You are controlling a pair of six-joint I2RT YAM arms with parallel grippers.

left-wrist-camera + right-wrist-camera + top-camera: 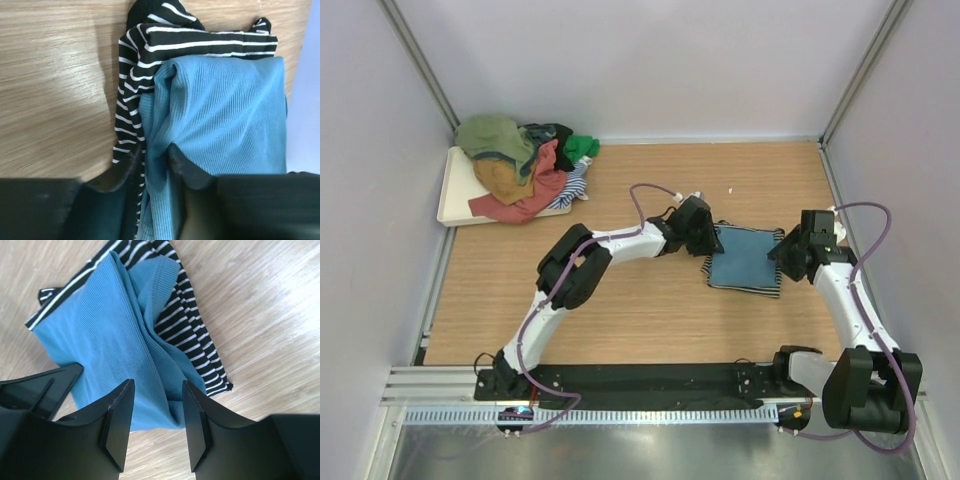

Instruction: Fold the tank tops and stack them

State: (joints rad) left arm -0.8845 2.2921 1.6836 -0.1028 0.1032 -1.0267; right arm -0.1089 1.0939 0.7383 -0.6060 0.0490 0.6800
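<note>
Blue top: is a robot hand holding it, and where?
Yes. The left gripper pinches a fold at the edge of the blue top. The right gripper stands open over it, not gripping.

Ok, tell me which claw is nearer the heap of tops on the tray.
Left. The left claw grips the teal tank top on the side facing the heap; the right claw hovers at its far side.

**Tally of tops, tray and tools**

Two folded tank tops stacked on the desk (650, 320), well right of the tray (448, 200): one teal tank top (745, 255) over one striped tank top (748, 287). One heap (520, 170) on the tray, at least five colours, exact number unclear. Two tools: left tool (152, 160), right tool (157, 410).
</note>
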